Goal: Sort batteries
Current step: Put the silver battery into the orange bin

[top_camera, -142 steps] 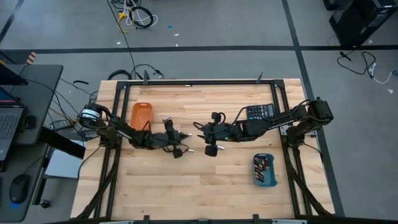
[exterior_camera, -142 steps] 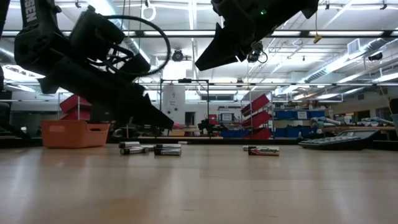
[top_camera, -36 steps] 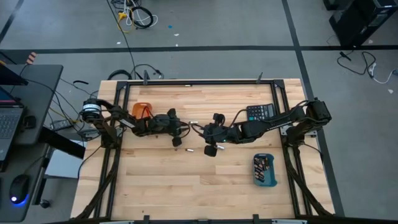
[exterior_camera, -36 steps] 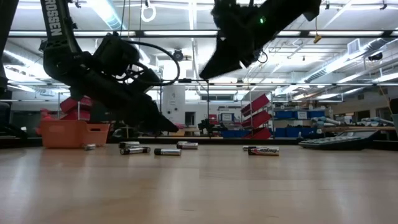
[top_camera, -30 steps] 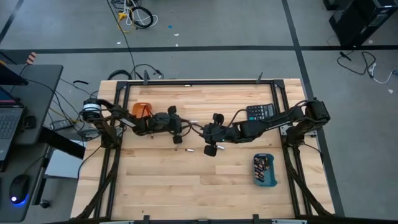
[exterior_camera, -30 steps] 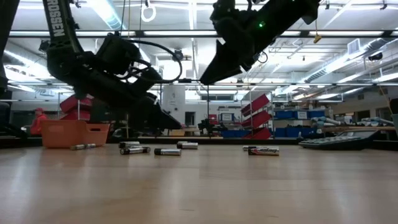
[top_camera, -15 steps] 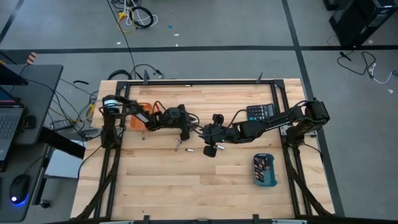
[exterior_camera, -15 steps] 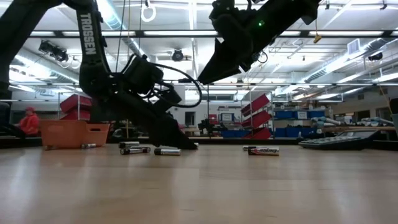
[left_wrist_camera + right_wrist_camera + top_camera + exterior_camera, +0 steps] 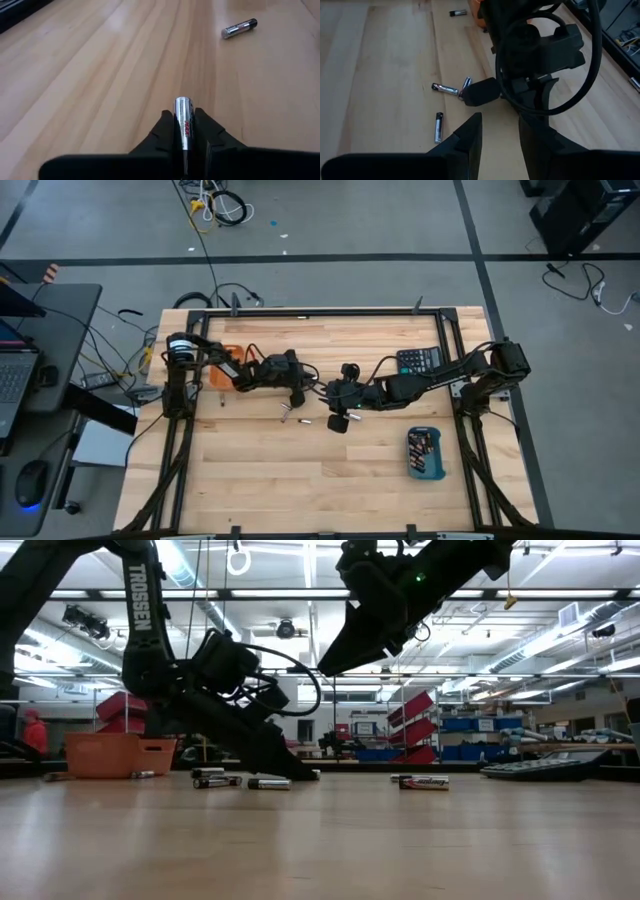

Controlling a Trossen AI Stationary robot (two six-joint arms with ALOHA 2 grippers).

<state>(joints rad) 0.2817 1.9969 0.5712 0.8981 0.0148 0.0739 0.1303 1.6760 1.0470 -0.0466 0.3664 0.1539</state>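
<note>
one battery (image 9: 183,121) sits lengthwise between the left gripper (image 9: 184,131) fingers (image 9: 167,127), which are clamped on it, its silver end poking out past the tips. this gripper (image 9: 297,393) is low over the table (image 9: 300,480), well right of the orange tray (image 9: 222,365), with loose batteries (image 9: 287,414) lying just beside it and a further battery (image 9: 239,28) ahead of the fingers. a second ago the left arm lay nearer the orange tray, partly covering it; now it reaches further toward the middle and still covers part of the tray. more batteries (image 9: 229,780) lie in a row on the wood, and one (image 9: 421,781) lies apart from them. the right gripper (image 9: 499,131) hangs above the middle, its fingers apart and holding nothing, just right of the left gripper. a blue tray (image 9: 425,453) of batteries stands far right of the orange tray, near a calculator (image 9: 416,360)
</note>
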